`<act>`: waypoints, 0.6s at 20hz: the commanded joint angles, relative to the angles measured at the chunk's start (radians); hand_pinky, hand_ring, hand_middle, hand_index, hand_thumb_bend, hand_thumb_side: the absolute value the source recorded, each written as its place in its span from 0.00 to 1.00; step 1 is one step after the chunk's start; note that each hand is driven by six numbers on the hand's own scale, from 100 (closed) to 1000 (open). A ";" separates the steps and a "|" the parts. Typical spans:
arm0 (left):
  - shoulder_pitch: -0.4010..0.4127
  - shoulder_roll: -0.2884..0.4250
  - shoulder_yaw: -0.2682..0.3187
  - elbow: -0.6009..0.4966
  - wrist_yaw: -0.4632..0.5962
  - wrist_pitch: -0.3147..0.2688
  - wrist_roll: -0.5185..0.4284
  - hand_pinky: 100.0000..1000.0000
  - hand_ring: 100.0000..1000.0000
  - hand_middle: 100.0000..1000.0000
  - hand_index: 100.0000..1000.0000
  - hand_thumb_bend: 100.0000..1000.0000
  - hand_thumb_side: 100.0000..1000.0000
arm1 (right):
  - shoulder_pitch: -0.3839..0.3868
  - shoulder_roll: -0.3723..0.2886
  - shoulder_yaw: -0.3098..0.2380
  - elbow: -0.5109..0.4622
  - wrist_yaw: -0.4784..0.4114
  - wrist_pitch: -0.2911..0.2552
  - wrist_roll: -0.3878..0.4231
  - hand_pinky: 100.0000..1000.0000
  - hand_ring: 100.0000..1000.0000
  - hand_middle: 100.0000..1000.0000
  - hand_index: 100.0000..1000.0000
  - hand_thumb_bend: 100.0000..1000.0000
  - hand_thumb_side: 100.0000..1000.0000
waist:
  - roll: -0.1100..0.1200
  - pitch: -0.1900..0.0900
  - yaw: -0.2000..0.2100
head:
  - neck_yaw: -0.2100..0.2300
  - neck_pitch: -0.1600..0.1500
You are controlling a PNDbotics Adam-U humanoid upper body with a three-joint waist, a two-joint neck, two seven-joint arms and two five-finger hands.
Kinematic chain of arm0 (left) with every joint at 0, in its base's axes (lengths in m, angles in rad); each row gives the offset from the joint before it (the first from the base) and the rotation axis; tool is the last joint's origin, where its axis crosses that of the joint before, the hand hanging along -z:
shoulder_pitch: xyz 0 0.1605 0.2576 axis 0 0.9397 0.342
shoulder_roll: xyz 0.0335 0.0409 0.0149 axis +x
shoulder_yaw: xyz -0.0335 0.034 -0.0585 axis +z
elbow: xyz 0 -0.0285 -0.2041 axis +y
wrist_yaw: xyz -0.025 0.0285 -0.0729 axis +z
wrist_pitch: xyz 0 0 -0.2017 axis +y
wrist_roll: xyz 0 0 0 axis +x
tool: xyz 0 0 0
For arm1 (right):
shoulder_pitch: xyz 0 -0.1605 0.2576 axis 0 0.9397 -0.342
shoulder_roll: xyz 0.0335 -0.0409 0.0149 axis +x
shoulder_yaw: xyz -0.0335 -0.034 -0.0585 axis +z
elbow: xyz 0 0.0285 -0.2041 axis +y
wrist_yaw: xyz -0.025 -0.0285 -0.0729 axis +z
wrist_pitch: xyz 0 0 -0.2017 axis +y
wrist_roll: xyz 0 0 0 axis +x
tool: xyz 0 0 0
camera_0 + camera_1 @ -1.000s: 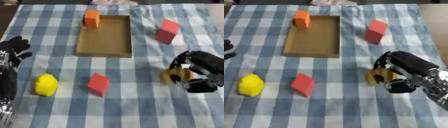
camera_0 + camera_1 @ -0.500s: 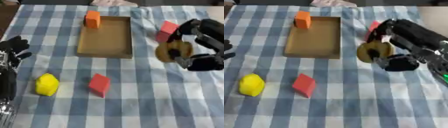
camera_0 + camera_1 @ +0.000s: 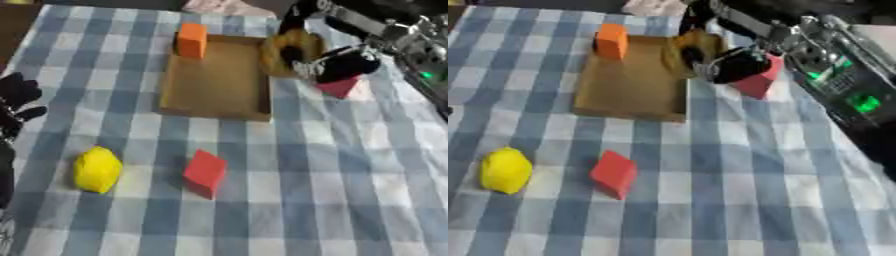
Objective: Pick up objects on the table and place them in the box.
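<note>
The tabletop (image 3: 350, 190) has a blue and white check cloth. The box (image 3: 214, 80) is brown. An orange block (image 3: 191, 40) sits in it. The right hand (image 3: 346, 62) is black and holds a tan round thing (image 3: 284, 50). One red block (image 3: 205, 172) and one yellow lump (image 3: 96, 169) lie near. Another red block (image 3: 756, 85) shows by the hand. The left hand (image 3: 16, 100) is black.

Two views from the robot's head, side by side like a pair of eyes, look steeply down and forward at a checked tabletop (image 3: 332, 200) from close range. Both share nearly the same scene: the box (image 3: 214, 75) toward the far edge and the near cloth. The right eye's view sits slightly rightward, so the box (image 3: 627, 80) lies further left in it.
</note>
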 commanded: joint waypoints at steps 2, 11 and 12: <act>-0.028 0.026 -0.007 -0.021 0.009 -0.006 -0.010 0.77 0.81 0.72 0.85 0.07 0.95 | -0.058 0.060 -0.037 0.110 0.034 -0.047 -0.018 0.78 0.64 0.34 0.61 0.00 0.04 | -0.003 -0.010 0.021 | -0.038 -0.028; -0.072 0.028 -0.013 -0.021 0.015 -0.016 -0.021 0.77 0.81 0.72 0.85 0.07 0.95 | -0.104 0.162 -0.086 0.307 0.147 -0.118 -0.065 0.78 0.65 0.36 0.62 0.00 0.03 | -0.022 0.022 0.095 | -0.082 -0.058; -0.073 0.028 -0.012 -0.021 0.015 -0.016 -0.020 0.77 0.81 0.72 0.85 0.07 0.95 | -0.103 0.167 -0.087 0.318 0.157 -0.125 -0.067 0.78 0.65 0.36 0.63 0.00 0.02 | -0.024 0.025 0.098 | -0.083 -0.058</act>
